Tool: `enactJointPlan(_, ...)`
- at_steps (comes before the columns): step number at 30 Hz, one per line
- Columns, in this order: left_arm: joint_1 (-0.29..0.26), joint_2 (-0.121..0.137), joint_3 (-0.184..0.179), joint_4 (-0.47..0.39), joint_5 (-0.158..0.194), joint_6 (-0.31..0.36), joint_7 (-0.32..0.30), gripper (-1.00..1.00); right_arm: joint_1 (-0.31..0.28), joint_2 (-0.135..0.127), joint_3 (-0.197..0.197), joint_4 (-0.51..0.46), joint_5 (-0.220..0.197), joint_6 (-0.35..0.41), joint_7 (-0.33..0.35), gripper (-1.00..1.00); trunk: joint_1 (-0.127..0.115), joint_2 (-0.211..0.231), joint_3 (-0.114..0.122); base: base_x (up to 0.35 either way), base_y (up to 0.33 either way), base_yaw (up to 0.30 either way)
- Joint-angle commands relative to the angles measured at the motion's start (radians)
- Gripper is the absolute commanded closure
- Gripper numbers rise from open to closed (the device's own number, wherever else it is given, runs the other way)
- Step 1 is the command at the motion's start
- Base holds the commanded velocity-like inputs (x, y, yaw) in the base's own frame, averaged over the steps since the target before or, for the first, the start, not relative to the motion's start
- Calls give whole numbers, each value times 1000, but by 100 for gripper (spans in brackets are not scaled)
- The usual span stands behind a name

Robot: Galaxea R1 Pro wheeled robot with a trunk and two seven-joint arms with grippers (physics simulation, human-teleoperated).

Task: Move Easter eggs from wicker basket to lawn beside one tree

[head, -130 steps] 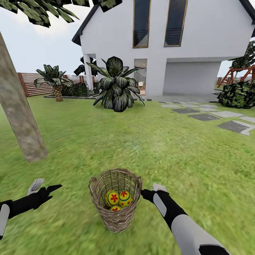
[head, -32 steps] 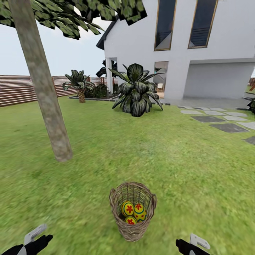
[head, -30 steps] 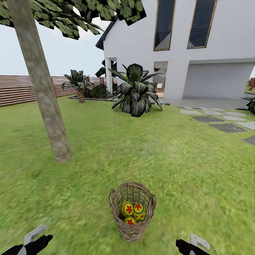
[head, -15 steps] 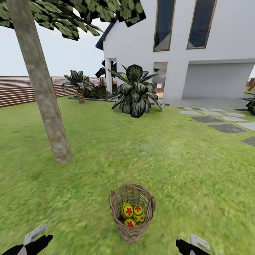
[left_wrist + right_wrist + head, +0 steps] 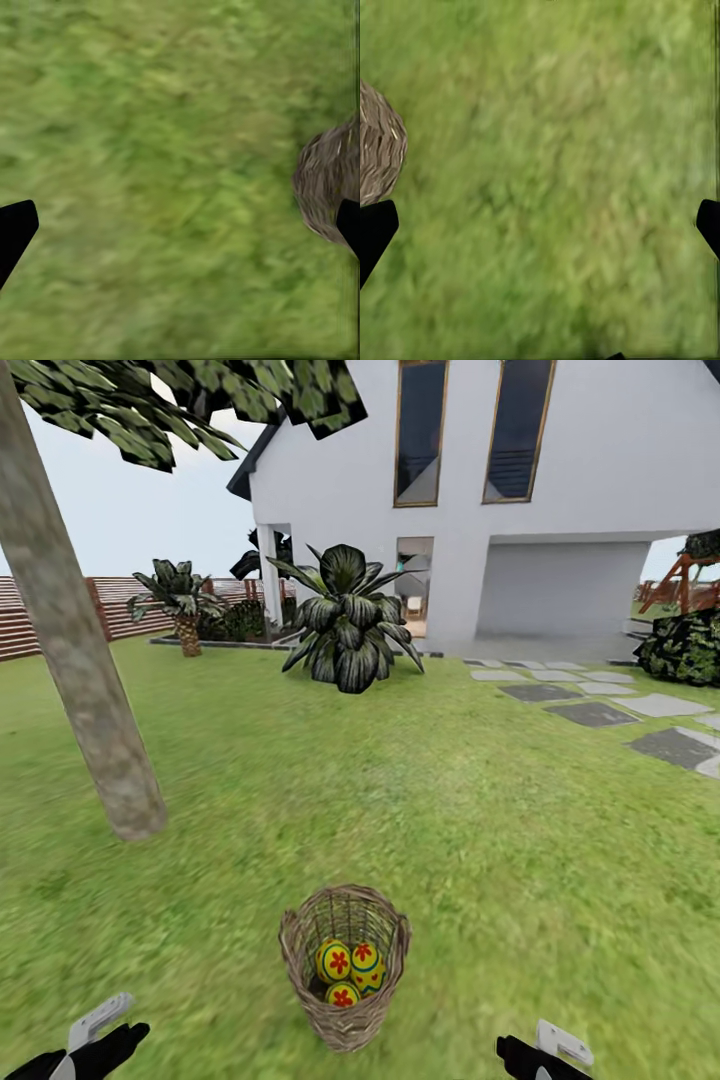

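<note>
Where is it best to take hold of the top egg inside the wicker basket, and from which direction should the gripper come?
Probably from straight above, through the open mouth of the wicker basket. Its woven wall stands upright around the Easter eggs, closing every side. The upper egg shows its rounded top, so close the fingers across its middle. Both grippers hang open above the lawn.
</note>
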State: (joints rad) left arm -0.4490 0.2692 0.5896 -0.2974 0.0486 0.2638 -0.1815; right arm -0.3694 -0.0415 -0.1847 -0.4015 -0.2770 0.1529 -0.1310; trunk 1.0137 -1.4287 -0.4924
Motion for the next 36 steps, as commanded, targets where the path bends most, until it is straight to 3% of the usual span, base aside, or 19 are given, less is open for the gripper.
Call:
enactJointPlan(1, 0, 0, 5, -2, 5, 11, -5, -100, 0, 0, 1, -2, -9, 4, -4, -100, -4, 7, 2, 0, 0, -280)
enactJointPlan(4, -4, 1, 6, -10, 7, 28, -6, -100, 0, -1, 0, -2, -10, 5, -4, -100, -15, 28, 12, 0, 0, -280)
enactJointPlan(7, -12, 2, 5, -45, 8, 129, -6, -100, 0, -6, -1, -2, -13, 5, -4, -100, -27, 49, 21, 0, 0, -281)
enactJointPlan(14, -16, 1, 6, -284, 12, 369, -15, -100, 0, -10, 1, -2, -10, 5, -4, -100, -54, 98, 41, 0, 0, -270)
enactJointPlan(18, -17, -19, 3, -364, 14, 431, -16, -100, 0, -8, 4, -2, -6, 4, -4, -100, -69, 126, 52, 0, 0, -127)
enactJointPlan(20, -22, -30, -22, -378, 13, 439, -16, -100, 0, -5, 8, -3, -4, 3, -4, -100, -77, 140, 58, 0, 0, -33)
enactJointPlan(23, -34, -50, -120, -386, 13, 443, -15, -100, 0, 2, 14, -10, -3, 4, -4, -100, -88, 161, 67, 0, 0, -11)
enactJointPlan(27, -50, -90, -216, -388, 14, 447, -12, -100, -5, 9, 13, -46, -3, 17, -6, -100, -104, 189, 79, 0, 0, -3)
enactJointPlan(29, -81, -112, -237, -389, 12, 455, -11, -100, -22, 10, 15, -110, -4, 51, -7, -100, -111, 203, 86, 0, 0, 0)
enactJointPlan(33, -114, -122, -247, -387, 11, 461, -8, -100, -50, 12, 16, -193, -8, 121, -7, -100, -127, 231, 98, 0, 0, 0)
enactJointPlan(36, -126, -128, -250, -388, 10, 462, -3, -100, -101, 34, 18, -303, -7, 158, -7, -100, -138, 252, 108, 0, 0, 0)
